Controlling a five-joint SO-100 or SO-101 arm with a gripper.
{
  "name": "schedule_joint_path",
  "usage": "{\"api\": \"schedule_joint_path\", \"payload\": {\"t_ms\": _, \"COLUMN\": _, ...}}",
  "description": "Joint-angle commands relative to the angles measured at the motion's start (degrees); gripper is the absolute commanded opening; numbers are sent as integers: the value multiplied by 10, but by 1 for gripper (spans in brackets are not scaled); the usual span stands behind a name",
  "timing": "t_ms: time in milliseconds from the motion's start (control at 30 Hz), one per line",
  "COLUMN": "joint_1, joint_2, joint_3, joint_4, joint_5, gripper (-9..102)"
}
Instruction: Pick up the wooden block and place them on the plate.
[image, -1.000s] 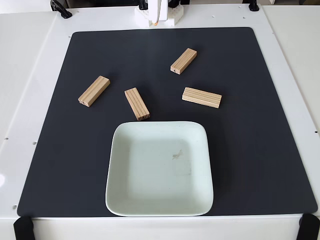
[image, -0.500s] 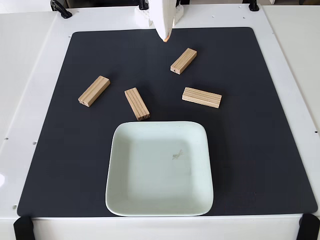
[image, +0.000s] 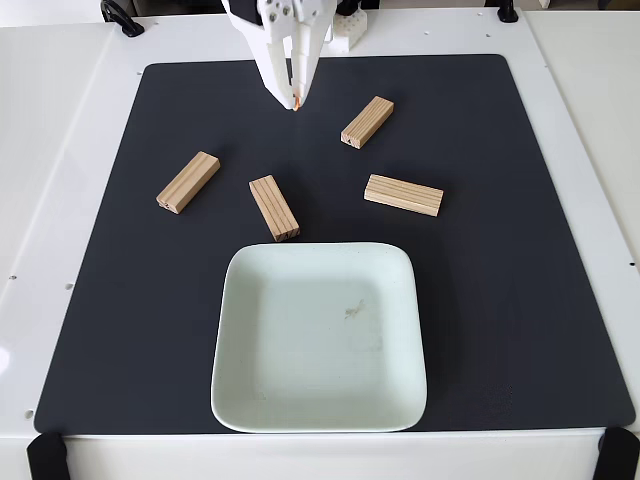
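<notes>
Several light wooden blocks lie on the black mat: one at the left (image: 188, 182), one just above the plate's top-left corner (image: 273, 207), one to the right (image: 403, 194) and one farther back (image: 367, 122). The pale mint-green square plate (image: 240, 390) sits at the front centre with nothing in it. My white gripper (image: 293, 100) reaches down from the top edge, its fingers nearly together and holding nothing, hovering over the mat behind the blocks.
The black mat (image: 520, 250) covers most of the white table (image: 600, 150). Black clamps sit at the front corners (image: 45, 455) and cables at the back edge.
The gripper has come down from the arm's base at the back into view and swung leftward over the mat. Blocks and plate have not moved.
</notes>
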Motion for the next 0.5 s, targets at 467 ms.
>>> {"api": "schedule_joint_path", "payload": {"t_ms": 467, "joint_1": 40, "joint_2": -45, "joint_3": -27, "joint_4": -30, "joint_5": 40, "gripper": 29}}
